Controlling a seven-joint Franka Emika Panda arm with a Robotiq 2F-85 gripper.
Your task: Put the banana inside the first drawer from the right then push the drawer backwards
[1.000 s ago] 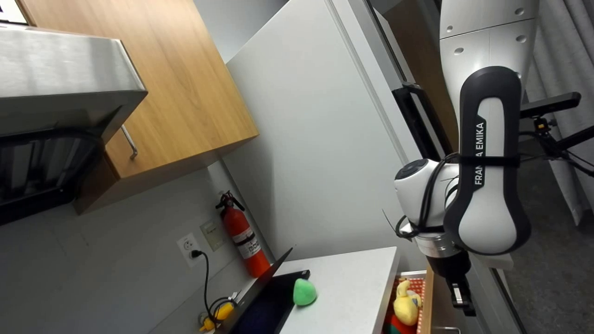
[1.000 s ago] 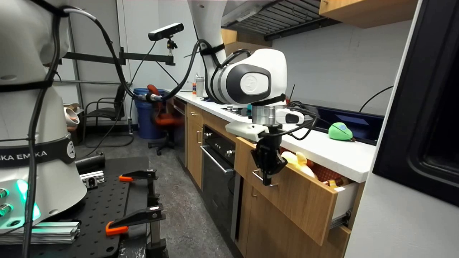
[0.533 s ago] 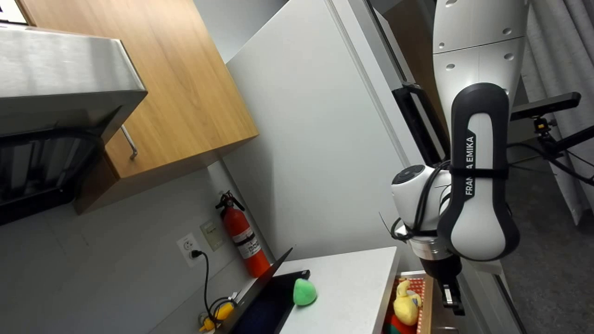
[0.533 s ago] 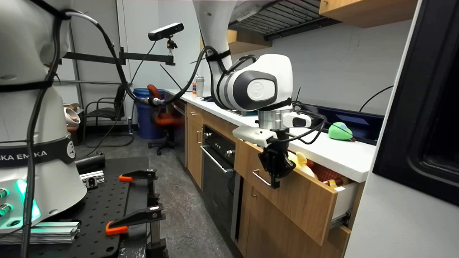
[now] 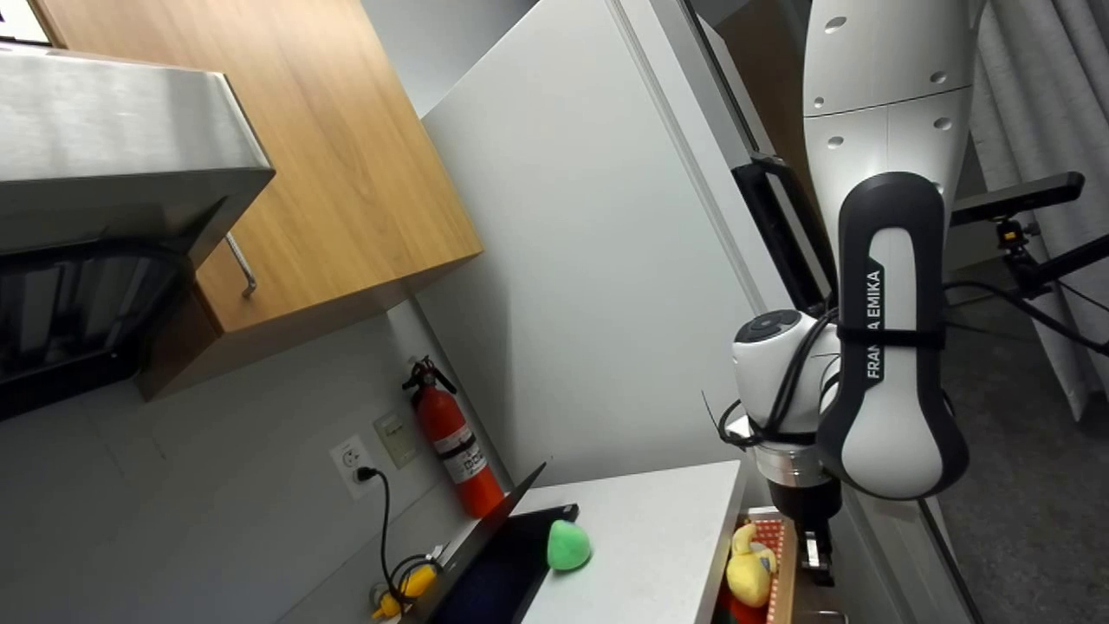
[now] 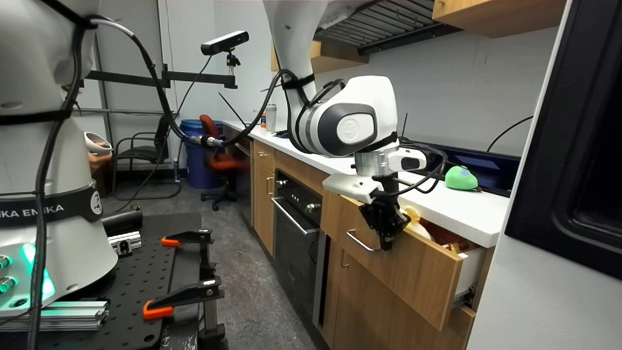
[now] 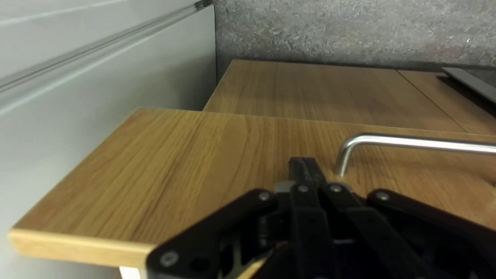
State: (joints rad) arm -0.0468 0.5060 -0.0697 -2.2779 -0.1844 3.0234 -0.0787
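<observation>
The yellow, plush-looking banana (image 5: 750, 572) lies inside the open drawer in both exterior views (image 6: 412, 218). In an exterior view the drawer front (image 6: 423, 272) stands out from the cabinet; its wooden edge (image 5: 786, 568) shows in an exterior view. The drawer front (image 7: 186, 170) fills much of the wrist view. My gripper (image 7: 304, 161) has its fingertips together with nothing between them. It points down at the outer face of the drawer front, beside the metal handle (image 7: 418, 141), and also shows in both exterior views (image 5: 817, 576) (image 6: 386, 242). Contact appears likely but is not clearly visible.
A green ball-like toy (image 5: 568, 546) sits on the white counter top (image 5: 641, 529) near a dark open case. A red item (image 5: 745, 611) lies in the drawer by the banana. An oven (image 6: 296, 243) stands beside the drawer, and a pale wall (image 7: 116, 85) on its other side.
My gripper has moved toward the counter, up to the drawer front. Over the last half second the drawer has slid slightly inward, carrying the banana with it. The gripper stays shut.
</observation>
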